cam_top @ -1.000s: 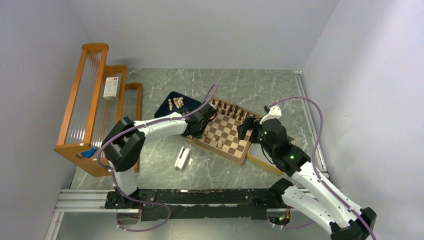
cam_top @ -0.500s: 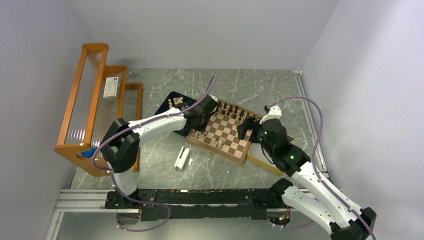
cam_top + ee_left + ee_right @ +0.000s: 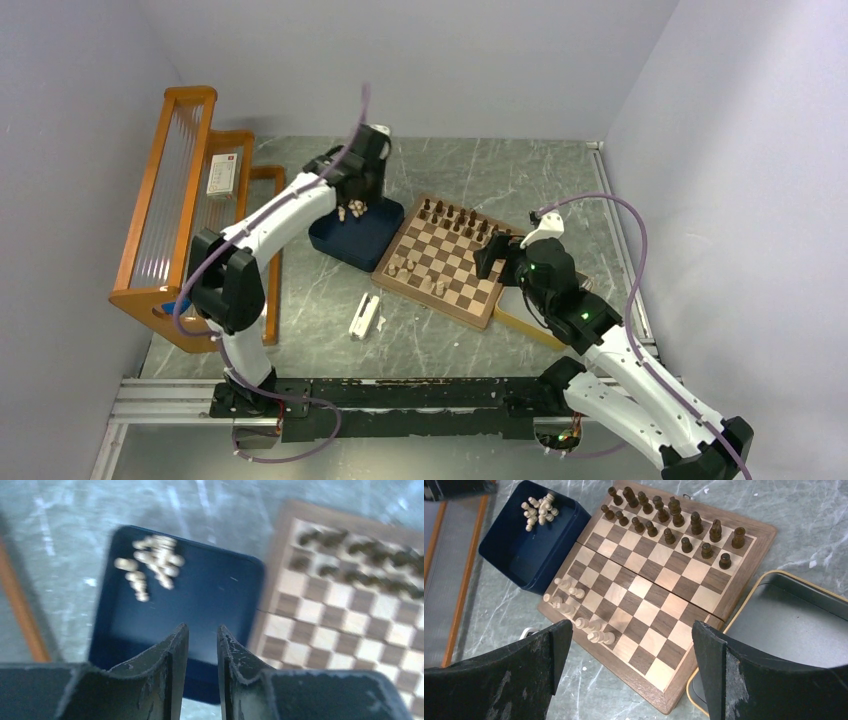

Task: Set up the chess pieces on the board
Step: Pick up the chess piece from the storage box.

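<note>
The left tool, narrowly parted and apparently empty, is held above pale pieces in the blue tray beside the board; the right tool is spread wide. Clustered neighbours could be knocked aside.

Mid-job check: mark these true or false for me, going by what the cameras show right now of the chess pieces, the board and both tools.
1. The dark brown wooden chess pieces stand in two rows on the checkered wooden board. True.
2. Every light-coloured piece is on the board. False: some pale tan pieces lie in the dark blue tray.
3. The right tool is shut on a piece. False: its jaws stand wide open and empty.
4. The left tool hangs over the dark blue tray. True.
</note>
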